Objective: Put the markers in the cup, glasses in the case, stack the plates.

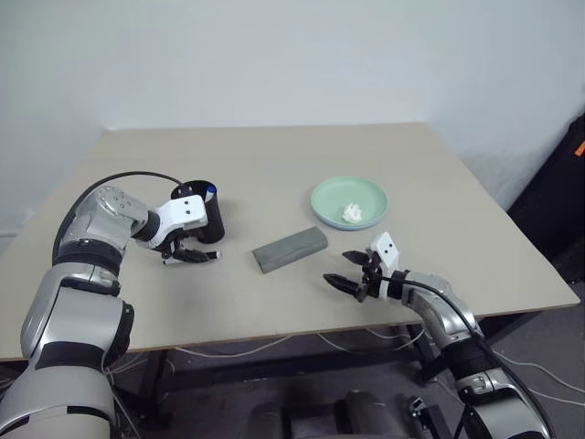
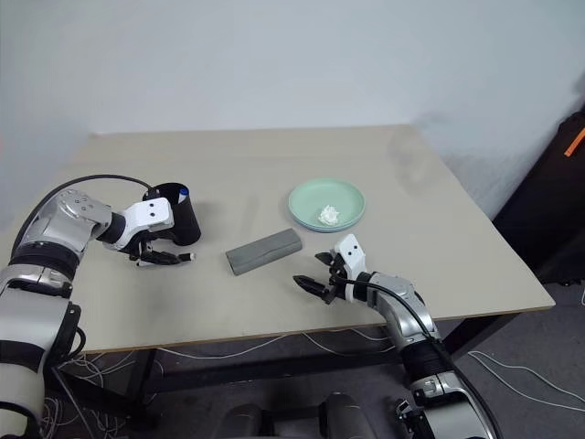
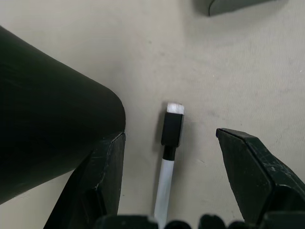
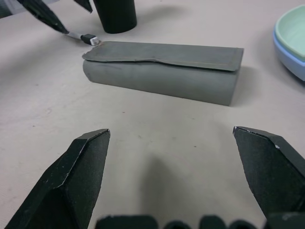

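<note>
On table [image 1: 274,302], black-capped marker [image 3: 169,152] between left tool [image 3: 169,186] fingers (spread).

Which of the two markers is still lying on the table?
The black-capped marker, flat on the table between the open left gripper's fingers beside the cup. The other one's blue cap pokes out of the cup.

— What do you see apart from the job itself?

— You have a beige table [image 1: 274,165] against a pale wall [image 1: 274,55]. A small white tissue wad [image 1: 353,213] sits toward the right side.

— And underneath?

— You can make out white cables [image 1: 238,347] hanging below the near edge, and grey floor [image 1: 548,347] to the right. A black object with an orange mark [image 1: 576,151] stands at the far right, well apart from the table.
</note>
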Available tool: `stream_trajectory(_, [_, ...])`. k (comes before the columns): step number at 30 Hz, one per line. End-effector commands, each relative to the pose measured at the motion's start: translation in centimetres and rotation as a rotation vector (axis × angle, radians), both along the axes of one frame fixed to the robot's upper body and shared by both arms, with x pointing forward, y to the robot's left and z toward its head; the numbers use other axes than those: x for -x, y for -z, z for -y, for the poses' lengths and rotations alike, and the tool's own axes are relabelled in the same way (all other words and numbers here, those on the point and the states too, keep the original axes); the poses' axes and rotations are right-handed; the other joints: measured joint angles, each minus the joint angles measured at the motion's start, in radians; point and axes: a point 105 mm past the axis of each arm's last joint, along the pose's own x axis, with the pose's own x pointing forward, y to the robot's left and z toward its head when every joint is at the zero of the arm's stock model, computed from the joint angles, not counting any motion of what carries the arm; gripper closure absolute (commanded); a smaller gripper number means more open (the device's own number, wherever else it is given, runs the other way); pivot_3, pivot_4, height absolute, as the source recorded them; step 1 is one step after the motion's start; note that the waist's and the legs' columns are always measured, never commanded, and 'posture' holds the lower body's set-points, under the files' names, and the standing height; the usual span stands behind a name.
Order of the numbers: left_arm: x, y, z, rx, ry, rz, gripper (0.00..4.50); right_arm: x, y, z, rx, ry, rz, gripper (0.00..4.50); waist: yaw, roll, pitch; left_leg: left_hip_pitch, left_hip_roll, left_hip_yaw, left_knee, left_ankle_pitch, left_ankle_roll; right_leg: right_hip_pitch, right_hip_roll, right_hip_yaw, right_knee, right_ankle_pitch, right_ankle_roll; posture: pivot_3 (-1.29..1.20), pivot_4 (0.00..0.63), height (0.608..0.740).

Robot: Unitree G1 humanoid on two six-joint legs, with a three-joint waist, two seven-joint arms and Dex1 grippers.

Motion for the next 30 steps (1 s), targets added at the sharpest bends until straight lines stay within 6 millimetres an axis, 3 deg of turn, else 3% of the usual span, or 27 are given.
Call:
stream_trajectory(1, [-0.7,-1.3,0.2,-0.034,0.021,0.037,1.31,-0.3,-1.5,0.3,-0.020,0.012,0.057,0.00,0.000,0.000,0.000,0.000,0.000,0.000,0.000,0.000,0.000,0.000,0.000,0.000,0.000,0.000,0.000,0.00,0.000,0.740])
stream_trajectory(16, [0.5,1.3,-1.0,-0.128,0.006,-0.072,1.31,-0.4,-1.6,0.2,-0.016,0.014,0.060,0.00,0.000,0.000,0.000,0.000,0.000,0.000,0.000,0.000,0.000,0.000,0.000,0.000,0.000,0.000,0.000,0.00,0.000,0.740])
stream_trajectory(19, [0.6,1.4,-1.1,-0.129,0.005,-0.079,1.89,-0.4,-1.7,0.1,-0.017,0.012,0.061,0.00,0.000,0.000,0.000,0.000,0.000,0.000,0.000,0.000,0.000,0.000,0.000,0.000,0.000,0.000,0.000,0.00,0.000,0.740])
stream_trajectory(26, [0.8,1.6,-1.1,-0.123,0.005,-0.086,4.39,-0.5,-1.6,0.1,-0.018,0.012,0.058,0.00,0.000,0.000,0.000,0.000,0.000,0.000,0.000,0.000,0.000,0.000,0.000,0.000,0.000,0.000,0.000,0.00,0.000,0.740])
stream_trajectory(30, [0.8,1.7,-1.1,-0.125,0.010,-0.082,4.48,-0.5,-1.7,0.1,-0.017,0.011,0.058,0.00,0.000,0.000,0.000,0.000,0.000,0.000,0.000,0.000,0.000,0.000,0.000,0.000,0.000,0.000,0.000,0.00,0.000,0.740])
